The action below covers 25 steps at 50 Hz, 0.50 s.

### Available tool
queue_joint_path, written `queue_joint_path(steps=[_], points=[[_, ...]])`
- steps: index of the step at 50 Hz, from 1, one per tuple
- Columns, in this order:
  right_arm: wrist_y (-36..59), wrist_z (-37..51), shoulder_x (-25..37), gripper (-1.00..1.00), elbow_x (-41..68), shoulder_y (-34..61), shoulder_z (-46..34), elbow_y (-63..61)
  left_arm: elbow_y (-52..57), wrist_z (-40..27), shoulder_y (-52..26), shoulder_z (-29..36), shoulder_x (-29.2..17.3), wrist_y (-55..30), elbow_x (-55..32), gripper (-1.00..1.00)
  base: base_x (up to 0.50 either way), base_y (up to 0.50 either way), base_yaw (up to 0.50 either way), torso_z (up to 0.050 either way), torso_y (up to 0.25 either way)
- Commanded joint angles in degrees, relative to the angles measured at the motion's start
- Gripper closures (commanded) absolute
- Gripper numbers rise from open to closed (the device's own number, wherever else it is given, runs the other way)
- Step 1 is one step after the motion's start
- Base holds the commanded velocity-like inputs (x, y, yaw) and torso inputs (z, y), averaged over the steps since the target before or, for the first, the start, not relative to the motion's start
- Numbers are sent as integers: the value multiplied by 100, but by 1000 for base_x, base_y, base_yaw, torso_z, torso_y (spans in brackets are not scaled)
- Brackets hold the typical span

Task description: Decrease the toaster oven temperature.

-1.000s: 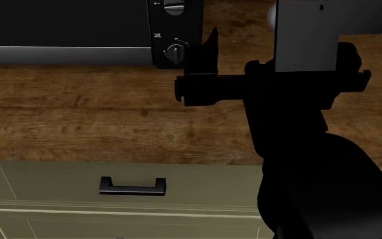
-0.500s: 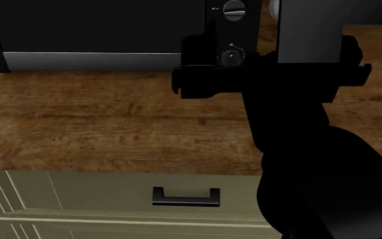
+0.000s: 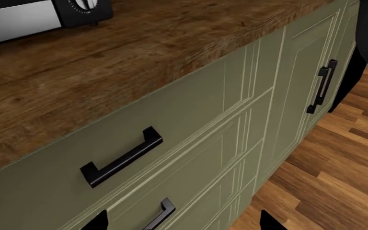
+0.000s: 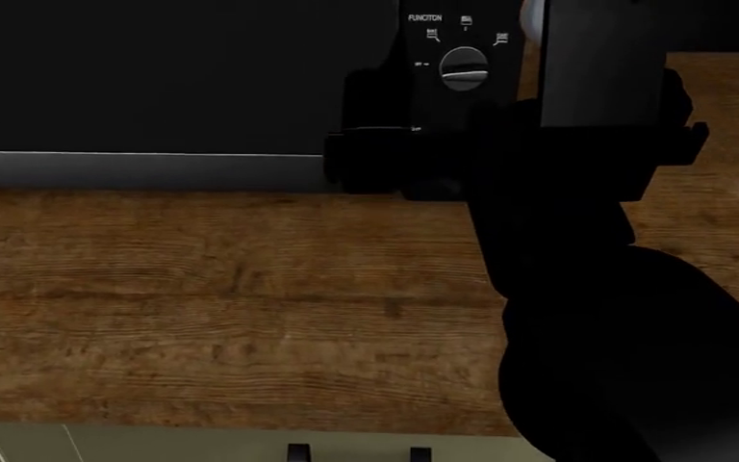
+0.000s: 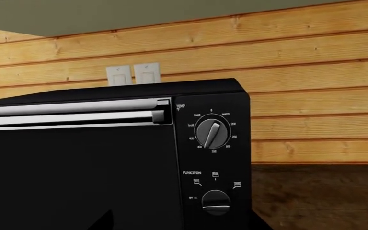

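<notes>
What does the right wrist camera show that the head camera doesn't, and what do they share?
Only the right wrist view shows the temperature knob with its ring of numbers, the silver door handle, the wall switches and the plank wall. Only the head view shows the right arm and the silver strip along the oven's lower edge. Both show the toaster oven and its function knob.
</notes>
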Motion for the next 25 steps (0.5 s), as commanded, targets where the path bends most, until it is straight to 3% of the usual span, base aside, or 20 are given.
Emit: queue_joint_path(steps=[1, 17, 25], points=[[-91, -38, -37, -100, 97, -94, 119, 27, -6, -62, -81, -16, 37, 25, 111, -100, 309, 16, 0, 0, 0], [142, 283, -69, -100, 395, -118, 363, -144, -85, -132, -121, 111, -47, 182, 102, -100, 283, 14, 0, 0, 0], [275, 531, -33, -100, 503, -214, 327, -320, -123, -168, -155, 159, -58, 217, 77, -100, 95, 1, 0, 0, 0]])
